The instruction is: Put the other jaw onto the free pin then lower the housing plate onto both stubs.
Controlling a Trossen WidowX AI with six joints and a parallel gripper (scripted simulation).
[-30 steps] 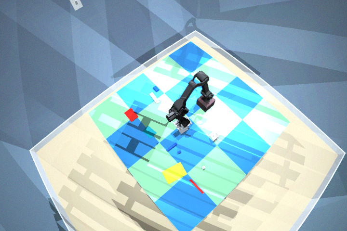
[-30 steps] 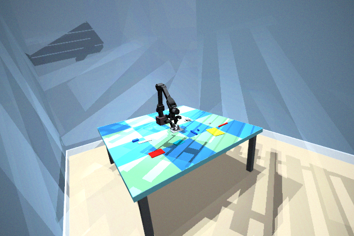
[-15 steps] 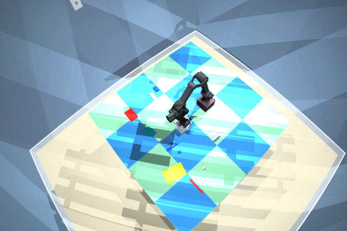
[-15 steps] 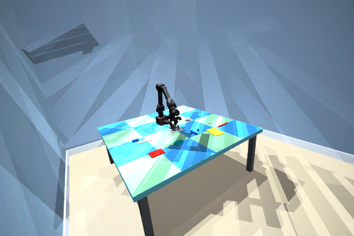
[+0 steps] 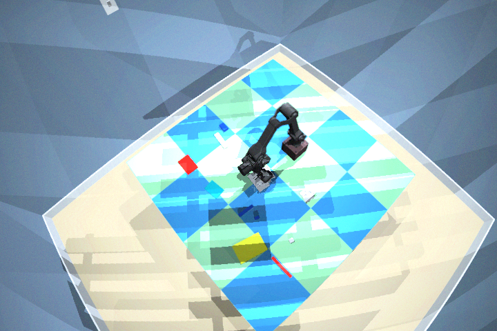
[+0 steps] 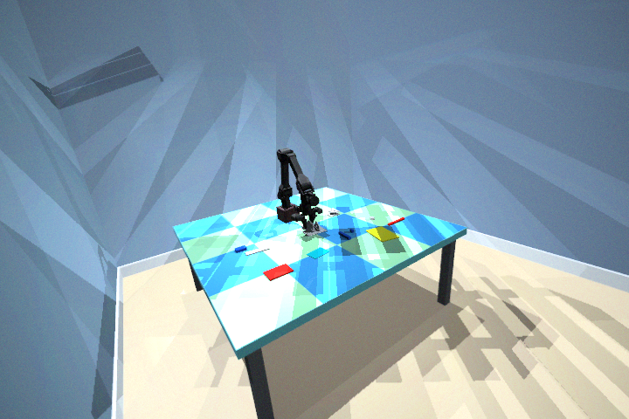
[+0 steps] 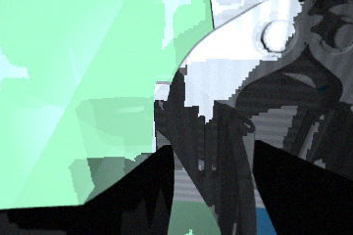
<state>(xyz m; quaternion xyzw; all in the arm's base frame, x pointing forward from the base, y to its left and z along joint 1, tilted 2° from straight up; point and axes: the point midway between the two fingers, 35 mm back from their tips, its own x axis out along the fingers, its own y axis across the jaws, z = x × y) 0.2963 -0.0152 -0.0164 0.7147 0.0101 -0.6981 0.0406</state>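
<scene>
My gripper (image 5: 266, 176) (image 6: 311, 226) (image 7: 211, 152) points down at the grey assembly (image 5: 261, 187) (image 6: 320, 230). It is shut on a narrow dark grey part (image 7: 235, 171); shadow hides whether this is the loose jaw or the housing plate. In the wrist view a pale plate (image 7: 219, 46) with a curved edge lies beyond the fingertips, with a round boss (image 7: 277, 36) and a second round feature (image 7: 340, 35) near its top. The pins, the teeth and any contact between the parts cannot be made out. A separate white part (image 5: 306, 194) (image 6: 334, 212) lies away from the assembly.
A blue bar (image 5: 246, 210) (image 6: 344, 235) and a yellow plate (image 5: 250, 248) (image 6: 382, 233) lie beyond the assembly. A cyan plate (image 5: 214, 189) (image 6: 318, 252), a red plate (image 5: 188, 164) (image 6: 278, 271) and a white bar (image 5: 220, 140) (image 6: 257, 251) lie to one side.
</scene>
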